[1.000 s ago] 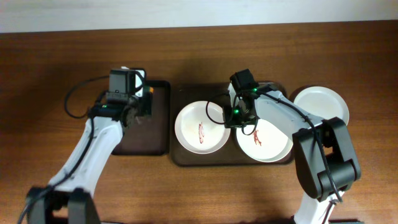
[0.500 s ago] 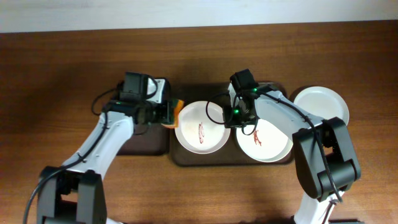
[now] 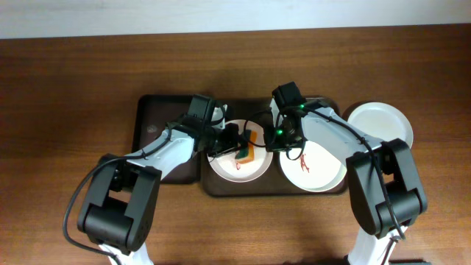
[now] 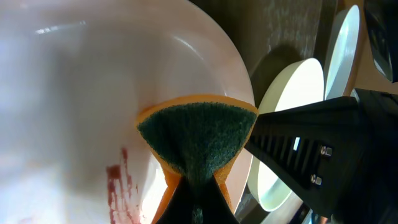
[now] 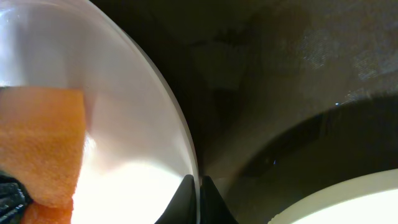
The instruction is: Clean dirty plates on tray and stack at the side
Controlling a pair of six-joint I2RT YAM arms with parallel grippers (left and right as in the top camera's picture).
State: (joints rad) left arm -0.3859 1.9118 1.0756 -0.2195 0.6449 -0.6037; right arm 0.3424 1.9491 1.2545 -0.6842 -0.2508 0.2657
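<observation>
The dark brown tray (image 3: pixel 221 187) holds two white plates with red-brown smears: a left plate (image 3: pixel 224 140) and a right plate (image 3: pixel 324 173). A third plain white plate (image 3: pixel 383 121) lies on the table to the right of the tray. My left gripper (image 3: pixel 239 149) is shut on an orange and green sponge (image 3: pixel 246 152) (image 4: pixel 196 134), held over the left plate (image 4: pixel 68 93) beside its smear (image 4: pixel 118 186). My right gripper (image 3: pixel 274 138) is shut on the right rim of the left plate (image 5: pixel 177 127); the sponge shows at left in the right wrist view (image 5: pixel 40 143).
A smaller black tray (image 3: pixel 158 121) lies left of the brown tray, under my left arm. The two arms are close together over the brown tray. The wooden table (image 3: pixel 73 73) extends all round.
My left gripper has moved right from the black tray with the sponge, to over the left plate. The right gripper has not moved.
</observation>
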